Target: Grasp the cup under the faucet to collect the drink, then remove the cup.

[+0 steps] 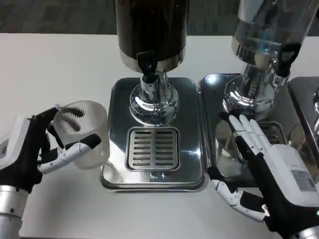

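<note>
A clear plastic cup [83, 133] is held in my left hand [35, 152] at the left of the dispenser base, fingers wrapped around its side, just above the white table. The dark drink dispenser [151, 30] stands at centre with its black faucet [147, 67] over a slotted drip grate [152, 148] on a shiny metal tray [115, 174]. The cup is left of the grate, not under the faucet. My right hand [264, 164] lies flat with fingers apart over the neighbouring tray, holding nothing.
A second dispenser [264, 35] with a clear tank and its own black tap [284, 57] stands at the right on another metal tray [212, 84]. A third tray edge [305, 94] shows far right. Bare white table [55, 69] extends to the left.
</note>
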`<state>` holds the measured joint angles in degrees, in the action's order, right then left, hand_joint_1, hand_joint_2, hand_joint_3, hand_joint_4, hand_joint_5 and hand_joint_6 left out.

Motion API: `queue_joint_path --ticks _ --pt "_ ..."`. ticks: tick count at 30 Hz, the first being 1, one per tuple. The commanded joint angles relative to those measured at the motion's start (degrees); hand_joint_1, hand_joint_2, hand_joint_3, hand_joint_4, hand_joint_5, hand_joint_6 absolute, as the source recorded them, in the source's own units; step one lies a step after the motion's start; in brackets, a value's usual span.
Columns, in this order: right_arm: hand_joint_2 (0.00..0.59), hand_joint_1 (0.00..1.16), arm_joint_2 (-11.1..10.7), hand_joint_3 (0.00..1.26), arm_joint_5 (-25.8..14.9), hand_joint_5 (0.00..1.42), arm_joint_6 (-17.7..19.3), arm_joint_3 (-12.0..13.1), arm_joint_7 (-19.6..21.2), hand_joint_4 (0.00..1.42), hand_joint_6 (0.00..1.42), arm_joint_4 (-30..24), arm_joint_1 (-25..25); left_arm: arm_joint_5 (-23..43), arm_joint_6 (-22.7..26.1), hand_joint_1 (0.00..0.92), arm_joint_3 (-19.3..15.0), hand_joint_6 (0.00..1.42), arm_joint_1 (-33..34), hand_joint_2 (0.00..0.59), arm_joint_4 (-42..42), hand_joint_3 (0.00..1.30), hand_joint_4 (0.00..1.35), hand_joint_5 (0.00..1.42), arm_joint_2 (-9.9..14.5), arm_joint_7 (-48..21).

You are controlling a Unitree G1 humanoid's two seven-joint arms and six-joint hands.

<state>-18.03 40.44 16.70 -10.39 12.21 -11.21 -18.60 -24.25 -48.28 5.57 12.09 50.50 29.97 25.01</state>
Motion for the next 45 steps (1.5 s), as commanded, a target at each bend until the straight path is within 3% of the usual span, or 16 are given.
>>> queue_joint_path --ticks 1,15,23,45 --pt "0.375 0.58 0.26 0.06 -0.95 0.0 0.12 0.18 0.0 0.0 0.2 -0.28 -0.24 0.74 -0.77 0.266 -0.23 1.29 -0.56 0.13 -3.02 0.58 0.67 0.94 -1.88 -1.28" --pt "0.377 0.58 0.72 0.06 -0.84 0.0 -0.06 0.19 0.28 0.0 0.2 -1.41 -1.21 -2.18 1.6 0.274 1.62 1.3 2.76 0.129 -2.56 0.59 0.68 0.95 -5.92 -2.92" --pt "0.382 0.58 3.56 0.06 1.66 0.0 -2.01 -1.91 0.85 0.0 0.2 -3.15 -1.8 -2.03 0.21 0.274 2.04 1.3 6.55 0.129 4.43 0.59 0.66 0.95 -4.88 -3.07" --pt "0.387 0.57 6.08 0.07 3.67 0.0 -2.91 -2.62 2.52 0.0 0.2 -4.16 -3.29 -5.9 -1.86 0.264 7.12 1.25 13.46 0.132 10.87 0.57 0.66 0.93 -6.55 -0.74"
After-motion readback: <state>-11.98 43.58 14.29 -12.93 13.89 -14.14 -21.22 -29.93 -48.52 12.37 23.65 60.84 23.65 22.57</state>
